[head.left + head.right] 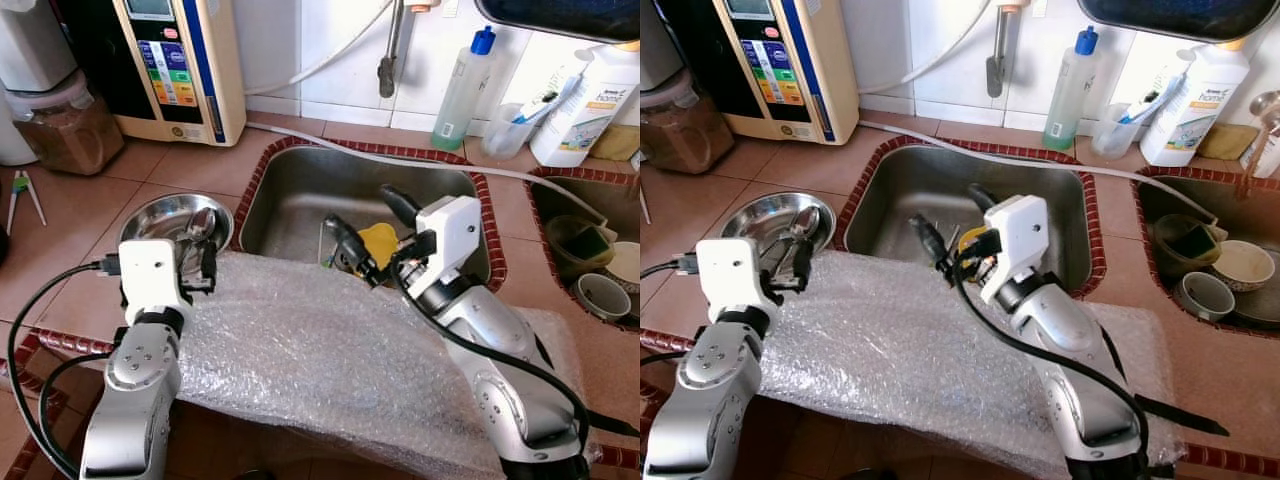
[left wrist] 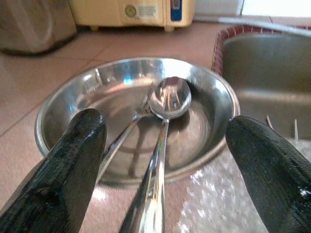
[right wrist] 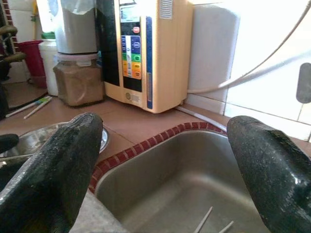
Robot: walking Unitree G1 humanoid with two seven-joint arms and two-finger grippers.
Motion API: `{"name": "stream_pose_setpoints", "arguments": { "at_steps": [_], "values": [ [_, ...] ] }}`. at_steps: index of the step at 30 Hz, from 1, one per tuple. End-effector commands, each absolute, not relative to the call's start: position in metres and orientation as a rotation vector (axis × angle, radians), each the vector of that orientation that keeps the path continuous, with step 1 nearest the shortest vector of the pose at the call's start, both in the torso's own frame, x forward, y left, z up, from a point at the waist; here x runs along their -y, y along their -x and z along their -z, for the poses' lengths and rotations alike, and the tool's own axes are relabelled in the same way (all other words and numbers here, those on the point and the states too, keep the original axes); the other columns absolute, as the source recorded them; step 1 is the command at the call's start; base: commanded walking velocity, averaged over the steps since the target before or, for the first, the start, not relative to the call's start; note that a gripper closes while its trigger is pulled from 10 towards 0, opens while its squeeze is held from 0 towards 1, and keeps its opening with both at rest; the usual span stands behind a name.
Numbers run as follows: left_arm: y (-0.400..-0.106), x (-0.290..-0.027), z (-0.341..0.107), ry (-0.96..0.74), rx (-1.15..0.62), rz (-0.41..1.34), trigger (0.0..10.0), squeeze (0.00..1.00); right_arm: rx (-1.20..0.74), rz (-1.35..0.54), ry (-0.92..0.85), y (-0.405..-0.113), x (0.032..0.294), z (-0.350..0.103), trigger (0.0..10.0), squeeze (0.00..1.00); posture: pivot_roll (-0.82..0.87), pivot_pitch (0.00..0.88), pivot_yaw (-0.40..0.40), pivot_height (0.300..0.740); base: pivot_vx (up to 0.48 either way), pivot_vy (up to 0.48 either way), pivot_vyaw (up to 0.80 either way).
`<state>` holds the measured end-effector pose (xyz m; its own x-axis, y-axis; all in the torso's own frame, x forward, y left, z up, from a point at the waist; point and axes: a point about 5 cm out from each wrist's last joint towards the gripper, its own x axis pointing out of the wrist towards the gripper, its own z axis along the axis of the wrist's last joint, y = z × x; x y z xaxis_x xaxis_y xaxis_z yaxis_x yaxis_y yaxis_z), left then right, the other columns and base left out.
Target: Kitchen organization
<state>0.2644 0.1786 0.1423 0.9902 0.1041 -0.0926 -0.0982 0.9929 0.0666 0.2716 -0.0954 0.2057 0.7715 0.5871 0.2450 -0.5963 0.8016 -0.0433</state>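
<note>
A steel bowl (image 1: 150, 210) stands on the tiled counter left of the sink (image 1: 300, 190). A spoon (image 2: 170, 97) and a second utensil lie in it, handles pointing out over the rim. My left gripper (image 1: 200, 247) is at the bowl's near edge, open, with its fingers (image 2: 73, 160) on either side of the spoon handle and not touching it. Above the sink, my right gripper (image 1: 357, 207) is open with nothing between its fingers (image 3: 58, 165). A yellow object (image 1: 380, 243) and some thin utensils (image 3: 209, 221) lie in the sink.
Bubble wrap (image 1: 320, 350) covers the counter's front edge under both arms. At the back stand a beige water machine (image 1: 185, 60), a jar of brown powder (image 1: 65, 120) and two bottles (image 1: 462, 90). A hose (image 1: 400, 155) runs behind the sink. A second basin (image 1: 1220, 280) at the right holds cups.
</note>
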Motion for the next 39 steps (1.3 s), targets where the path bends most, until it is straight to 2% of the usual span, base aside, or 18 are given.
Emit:
{"name": "stream_pose_setpoints", "arguments": {
  "at_steps": [1,5,6,7,8,9,29,39],
  "values": [
    [-0.263,-0.179,-0.138,-0.091,-0.145,-0.091,10.0,0.0,0.276,-0.681,-0.026,-0.268,0.092,-0.213,10.0,0.0,-0.06,0.113,0.013,0.74,0.0,0.0,0.0],
    [-0.265,-0.18,-0.135,-0.102,-0.182,-0.086,10.0,0.0,0.275,-0.689,-0.024,-0.267,0.091,-0.213,10.0,0.0,-0.07,0.11,0.011,0.74,0.0,0.0,0.0],
    [-0.265,-0.18,-0.134,-0.102,-0.187,-0.087,9.4,0.0,0.274,-0.689,-0.024,-0.267,0.091,-0.212,10.0,0.0,-0.07,0.11,0.011,0.74,0.0,0.0,0.0],
    [-0.265,-0.18,-0.134,-0.096,-0.191,-0.089,4.5,0.0,0.273,-0.688,-0.022,-0.267,0.091,-0.212,10.0,0.0,-0.07,0.11,0.011,0.74,0.0,0.0,0.0],
    [-0.266,-0.18,-0.134,-0.091,-0.193,-0.09,4.5,0.0,0.272,-0.688,-0.021,-0.267,0.091,-0.212,10.0,0.0,-0.07,0.11,0.01,0.74,0.0,0.0,0.0],
    [-0.266,-0.179,-0.134,-0.085,-0.199,-0.083,0.0,0.0,0.272,-0.688,-0.02,-0.267,0.092,-0.212,10.0,0.0,-0.07,0.11,0.011,0.74,0.0,0.0,0.0],
    [-0.273,-0.186,-0.131,-0.008,-0.287,-0.145,0.0,0.0,0.265,-0.684,-0.005,-0.27,0.093,-0.21,10.0,0.0,-0.07,0.104,0.003,0.74,0.0,0.0,0.0],
    [-0.281,-0.191,-0.137,0.025,-0.272,-0.172,0.0,0.0,0.258,-0.79,-0.049,-0.263,0.086,-0.213,10.0,0.0,-0.07,0.095,0.006,0.74,0.0,0.0,0.0]
  ]
}}
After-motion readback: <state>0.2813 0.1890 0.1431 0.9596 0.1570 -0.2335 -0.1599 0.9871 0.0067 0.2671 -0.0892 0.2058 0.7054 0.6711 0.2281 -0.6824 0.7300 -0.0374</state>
